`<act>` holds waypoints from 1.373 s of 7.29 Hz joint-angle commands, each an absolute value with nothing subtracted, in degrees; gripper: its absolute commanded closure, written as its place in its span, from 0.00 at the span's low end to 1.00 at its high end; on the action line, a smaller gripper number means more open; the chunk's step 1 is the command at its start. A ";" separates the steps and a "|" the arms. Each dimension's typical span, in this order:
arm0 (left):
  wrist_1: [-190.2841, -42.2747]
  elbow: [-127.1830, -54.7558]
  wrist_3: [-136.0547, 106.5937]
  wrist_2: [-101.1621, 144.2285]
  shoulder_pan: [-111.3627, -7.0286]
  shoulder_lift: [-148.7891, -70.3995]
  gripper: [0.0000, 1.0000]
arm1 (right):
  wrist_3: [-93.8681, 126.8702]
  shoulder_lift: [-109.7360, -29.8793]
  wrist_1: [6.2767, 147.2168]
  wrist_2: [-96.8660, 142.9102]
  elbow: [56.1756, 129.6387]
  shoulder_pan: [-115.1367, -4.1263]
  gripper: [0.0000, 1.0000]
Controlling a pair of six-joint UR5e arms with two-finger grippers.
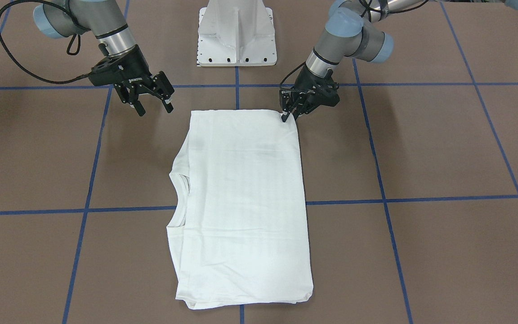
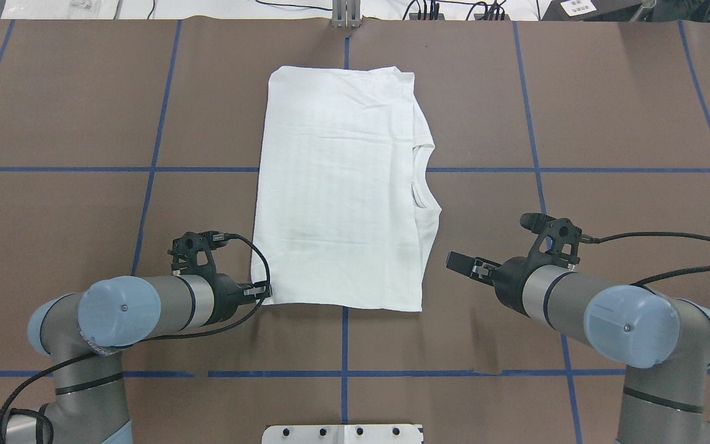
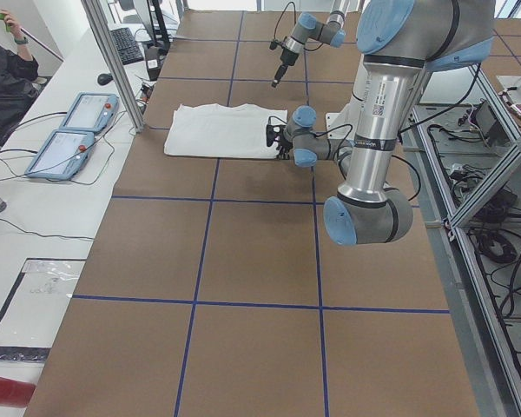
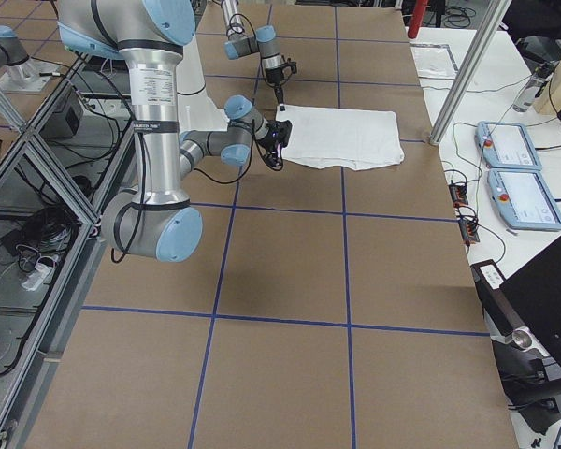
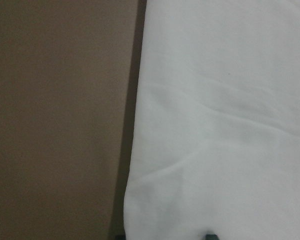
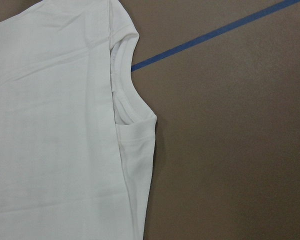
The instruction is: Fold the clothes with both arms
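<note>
On matte brown table [image 1: 421, 157], smooth white shirt [image 1: 241, 193] lies folded, rectangular.

Robotics lab — brown tabletop [image 3: 252, 252] gridded in blue tape [image 2: 84, 168], two robot arms [image 2: 164, 305], teach pendants [image 3: 61, 154] beside one edge, aluminium frame posts [image 3: 115, 69], cables [image 3: 500, 252] trailing below.

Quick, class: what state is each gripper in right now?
Left gripper: at a corner of the shirt; partly open; whether it is moving cannot be told.
Right gripper: open, holding nothing, clear of the shirt.
</note>
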State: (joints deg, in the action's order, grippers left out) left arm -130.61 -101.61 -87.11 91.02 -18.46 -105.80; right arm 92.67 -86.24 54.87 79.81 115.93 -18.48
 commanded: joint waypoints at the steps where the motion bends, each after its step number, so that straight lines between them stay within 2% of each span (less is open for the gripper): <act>1: -130.61 -102.04 -87.10 91.05 -18.46 -105.73 1.00 | 92.81 -85.96 54.93 79.72 115.84 -18.28 0.00; 3: -130.61 -102.66 -87.01 91.05 -18.46 -105.91 1.00 | 97.25 -84.04 58.94 77.54 116.01 -17.85 0.02; 5: -130.61 -102.66 -87.01 90.88 -18.54 -105.82 1.00 | 114.17 -72.49 76.63 75.42 114.79 -14.26 0.05; 6: -130.61 -102.83 -87.01 90.88 -18.63 -105.82 1.00 | 118.87 -66.68 81.43 75.41 111.04 -13.46 0.05; 8: -130.61 -103.10 -87.01 90.79 -18.63 -105.91 1.00 | 126.18 -64.87 81.65 75.32 106.19 -12.05 0.05; 10: -130.61 -103.71 -87.01 90.70 -18.63 -105.82 1.00 | 128.40 -64.60 82.09 75.41 105.91 -11.43 0.05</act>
State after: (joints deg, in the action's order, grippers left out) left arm -130.60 -103.30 -87.01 90.75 -18.63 -105.91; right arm 126.50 -65.00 81.64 75.36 106.46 -12.02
